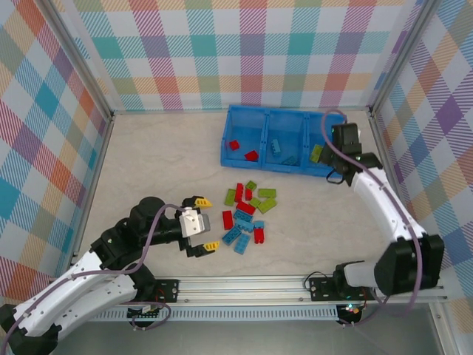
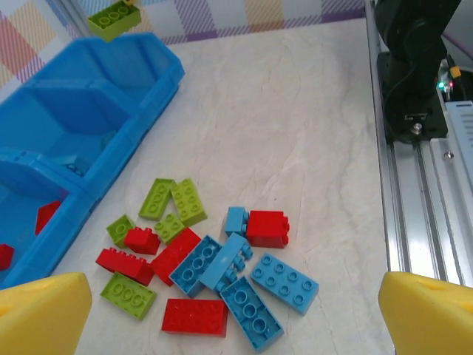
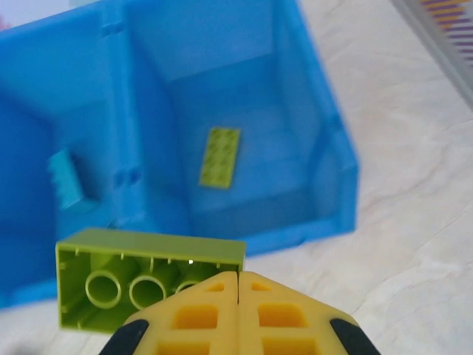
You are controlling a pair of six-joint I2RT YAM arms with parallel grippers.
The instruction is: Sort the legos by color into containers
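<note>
The blue bin [image 1: 244,111] stands at the back of the table with three compartments. Its left one holds two red bricks [image 1: 234,145], the middle one light blue bricks [image 1: 276,146], and the right one a lime green brick [image 3: 220,157]. My right gripper [image 3: 238,285] is shut on another lime green brick [image 3: 148,277], held hollow side toward the camera above the bin's near right wall. The loose pile of red, light blue and green legos [image 1: 247,214] lies mid-table. My left gripper [image 1: 205,223] is open just left of the pile, with nothing between its yellow fingers [image 2: 41,310].
The right arm's base and the metal rail [image 2: 414,148] run along the near edge. Patterned walls enclose the table on three sides. Bare table lies left of the bin and around the pile.
</note>
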